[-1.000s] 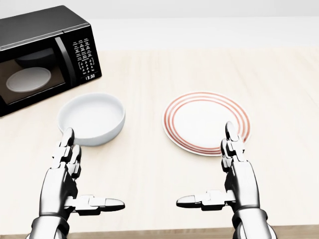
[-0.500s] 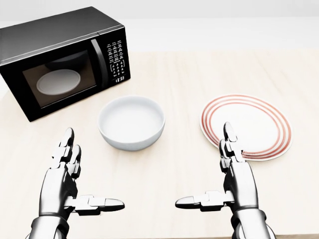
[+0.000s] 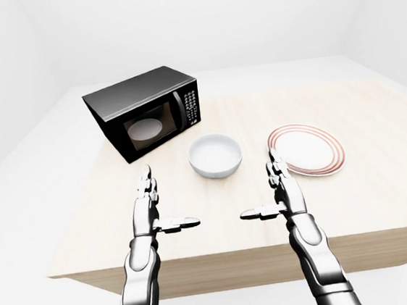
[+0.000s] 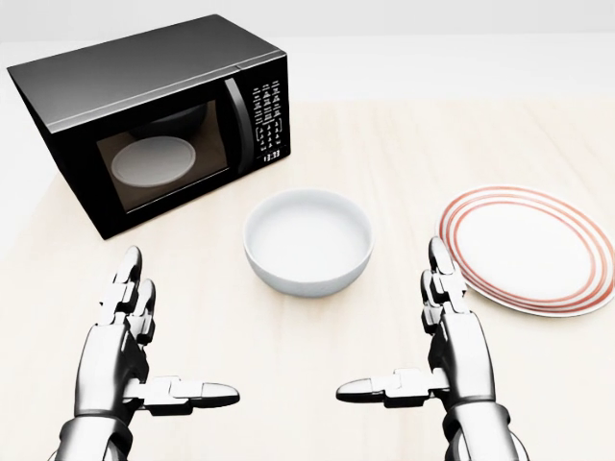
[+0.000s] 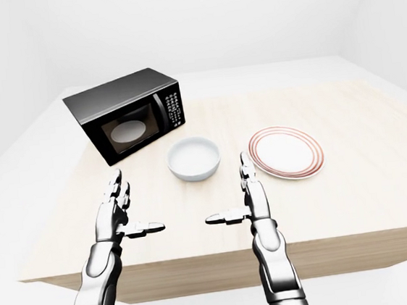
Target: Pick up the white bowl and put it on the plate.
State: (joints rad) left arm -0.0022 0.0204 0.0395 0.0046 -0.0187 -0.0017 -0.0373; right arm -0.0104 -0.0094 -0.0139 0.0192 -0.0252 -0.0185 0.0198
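Note:
The white bowl (image 4: 307, 240) stands empty on the wooden table, in the middle of the head view. To its right, apart from it, lies the white plate (image 4: 526, 250) with red rings, partly cut by the view's right edge. My left hand (image 4: 171, 338) hovers open at the lower left, fingers stretched, thumb pointing right. My right hand (image 4: 392, 325) mirrors it at the lower right, open, below and right of the bowl. Neither hand touches anything.
A black microwave (image 4: 154, 115) stands at the upper left, door shut, with a white dish visible behind its glass. The table's near edge (image 3: 237, 264) runs across my forearms in the left-eye view. White floor and walls surround the table.
The whole picture has shifted: microwave, bowl and plate all slid to the right in the head view, so the camera has moved. Both hands keep the same open pose.

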